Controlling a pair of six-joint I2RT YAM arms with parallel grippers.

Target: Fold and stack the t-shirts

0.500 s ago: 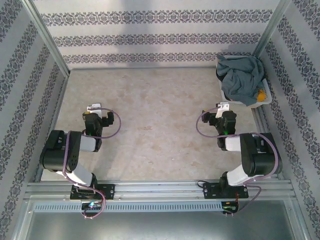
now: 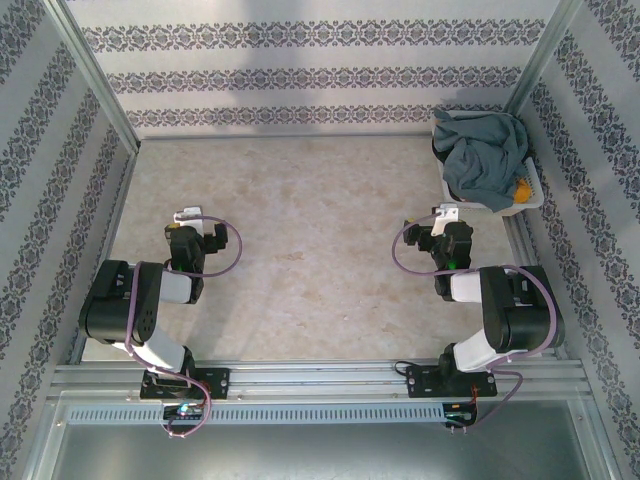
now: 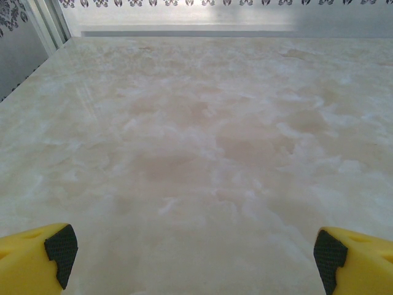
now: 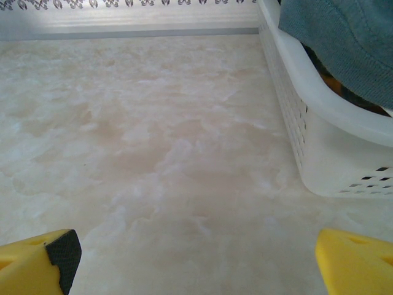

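Finding: the task has not begun, in my judgement. The slate blue-grey t-shirt (image 2: 485, 160) lies bunched in the white basket (image 2: 533, 192) at the far right corner of the desk (image 2: 320, 190), spilling over its rim. Dark cloth beneath it, probably the black t-shirt (image 2: 440, 150), is mostly hidden. The left pincer (image 2: 188, 214) and right pincer (image 2: 446, 213) are both released, jaws wide, holding nothing, low over bare desk; the right one is nearer the basket. Outstanding: take out both shirts, spread, fold, stack.
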